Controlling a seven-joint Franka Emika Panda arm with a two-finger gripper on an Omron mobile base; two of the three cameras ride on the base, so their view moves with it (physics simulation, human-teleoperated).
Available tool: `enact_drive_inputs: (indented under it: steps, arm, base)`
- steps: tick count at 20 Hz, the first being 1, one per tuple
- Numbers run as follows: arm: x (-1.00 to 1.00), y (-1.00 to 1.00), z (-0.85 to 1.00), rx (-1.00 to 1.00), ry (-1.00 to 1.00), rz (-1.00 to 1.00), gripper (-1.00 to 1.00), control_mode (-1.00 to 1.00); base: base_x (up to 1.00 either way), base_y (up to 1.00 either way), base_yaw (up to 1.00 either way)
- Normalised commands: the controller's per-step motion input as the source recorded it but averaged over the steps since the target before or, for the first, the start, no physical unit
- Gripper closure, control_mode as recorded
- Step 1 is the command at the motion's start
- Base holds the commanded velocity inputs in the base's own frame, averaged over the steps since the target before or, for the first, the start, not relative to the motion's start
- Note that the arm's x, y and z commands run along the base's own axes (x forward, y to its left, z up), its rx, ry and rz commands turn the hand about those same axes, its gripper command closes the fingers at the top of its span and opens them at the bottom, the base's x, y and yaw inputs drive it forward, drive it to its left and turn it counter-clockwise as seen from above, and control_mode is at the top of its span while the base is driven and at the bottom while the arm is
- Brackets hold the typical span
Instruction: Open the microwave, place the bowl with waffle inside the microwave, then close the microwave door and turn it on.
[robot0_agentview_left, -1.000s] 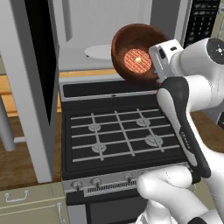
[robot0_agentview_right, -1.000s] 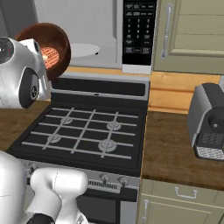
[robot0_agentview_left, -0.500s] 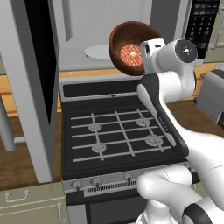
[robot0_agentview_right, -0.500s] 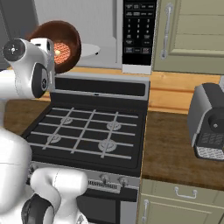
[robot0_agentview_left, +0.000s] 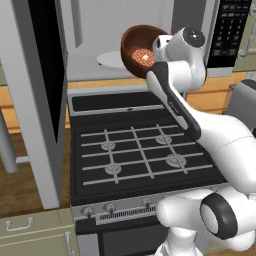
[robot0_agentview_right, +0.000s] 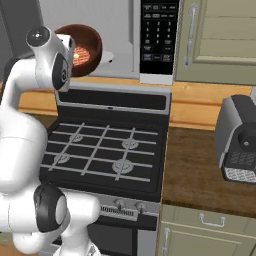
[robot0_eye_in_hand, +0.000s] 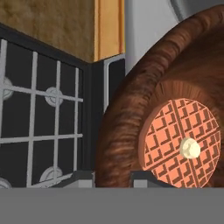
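Above the stove (robot0_agentview_left: 140, 155), before the open microwave (robot0_agentview_left: 100, 45), the tool (robot0_eye_in_hand: 112, 177) grips the tilted bowl (robot0_agentview_left: 137, 47) holding the waffle (robot0_eye_in_hand: 181, 142).

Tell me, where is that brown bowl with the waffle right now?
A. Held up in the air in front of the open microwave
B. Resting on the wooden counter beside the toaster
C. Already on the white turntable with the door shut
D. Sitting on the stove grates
A: the bowl, waffle inside, hangs tilted at the arm's end above the stove, before the open microwave and its turntable.
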Motion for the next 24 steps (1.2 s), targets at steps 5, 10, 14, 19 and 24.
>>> enact_drive_inputs:
  steps: [5,10,14,19,24]
  arm:
    - [0.59,0.12,0.07,0.13,0.00,0.00,1.00,-1.00]
    - [0.69,0.15,0.00,0.10,0.00,0.00,1.00,-1.00]
    - [0.80,0.26,0.00,0.01,0.00,0.00,1.00,-1.00]
    - [0.78,0.36,0.00,-0.07,0.00,0.00,1.00,-1.00]
    - [0.62,0.41,-0.03,-0.11,0.00,0.03,1.00,-1.00]
  base:
    - [0.00,0.00,0.00]
    - [0.00,0.00,0.00]
    - [0.00,0.00,0.00]
    - [0.00,0.00,0.00]
    - [0.00,0.00,0.00]
